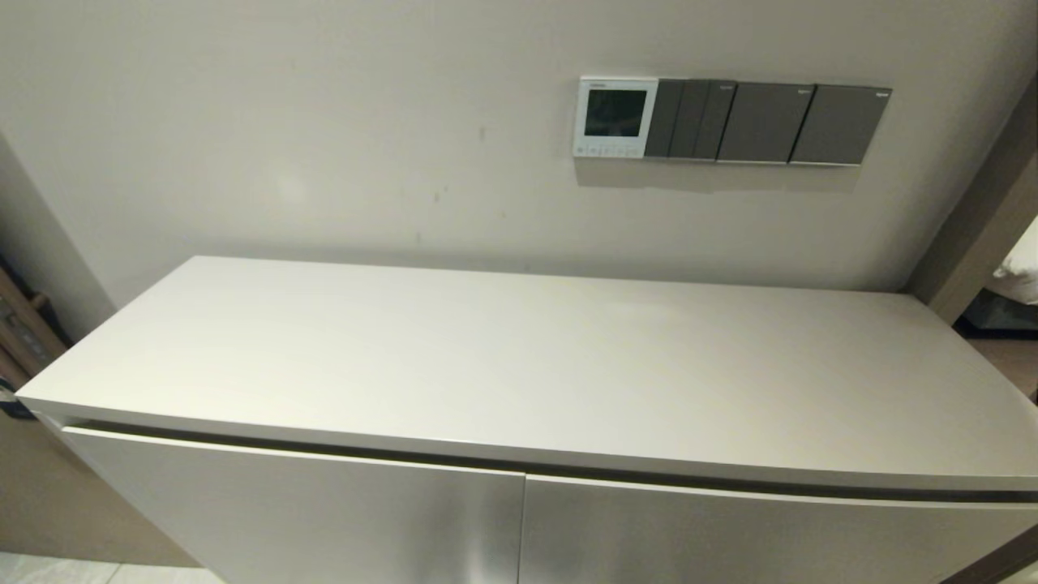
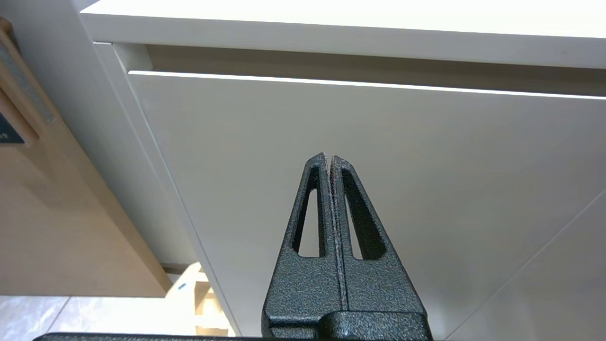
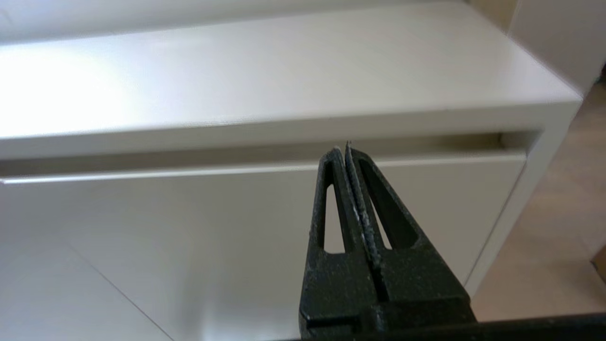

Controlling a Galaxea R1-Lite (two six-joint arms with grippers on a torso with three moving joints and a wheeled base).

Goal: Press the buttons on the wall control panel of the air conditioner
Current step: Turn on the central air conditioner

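Note:
The air conditioner's wall control panel (image 1: 615,118) is a small white square unit with a dark screen, on the wall above the cabinet, right of centre in the head view. The buttons (image 1: 610,149) form a row of tiny pale grey dots along its bottom edge. Neither gripper shows in the head view. My left gripper (image 2: 329,157) is shut and empty, low in front of a cabinet door. My right gripper (image 3: 342,149) is shut and empty, in front of the cabinet near its top edge. The panel does not show in either wrist view.
Dark grey switch plates (image 1: 770,122) sit directly right of the panel. A white cabinet (image 1: 519,357) stands against the wall below it, with doors (image 2: 378,142) at the front. A brown door frame (image 1: 981,219) is at the right, wooden items (image 1: 24,332) at the left.

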